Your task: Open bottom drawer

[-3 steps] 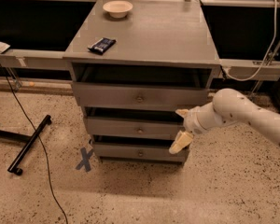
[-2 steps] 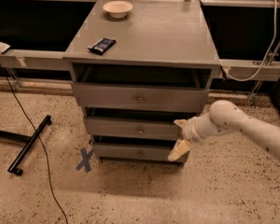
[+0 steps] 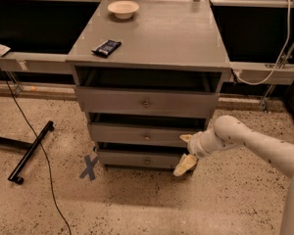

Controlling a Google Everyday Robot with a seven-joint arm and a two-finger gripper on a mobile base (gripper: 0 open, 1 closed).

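Note:
The grey wooden cabinet [image 3: 152, 38] has three drawers. The bottom drawer [image 3: 137, 159] is the lowest one, with a small round knob [image 3: 147, 161] at its centre. Its front stands a little out from the cabinet. My gripper [image 3: 185, 152] is at the right end of the bottom drawer's front, to the right of the knob. Its two cream fingers are spread apart, one [image 3: 186, 138] up by the middle drawer [image 3: 137, 134] and one [image 3: 183, 166] low by the bottom drawer's corner. It holds nothing.
The top drawer [image 3: 146, 102] is pulled out a little. A white bowl [image 3: 123, 9] and a dark packet [image 3: 106, 47] lie on the cabinet top. A black stand leg [image 3: 32, 151] and cable lie on the floor at left, and a blue X mark [image 3: 89, 167] by the cabinet.
My arm has moved down, bringing the gripper closer against the right end of the bottom drawer's front. The drawers have not visibly moved.

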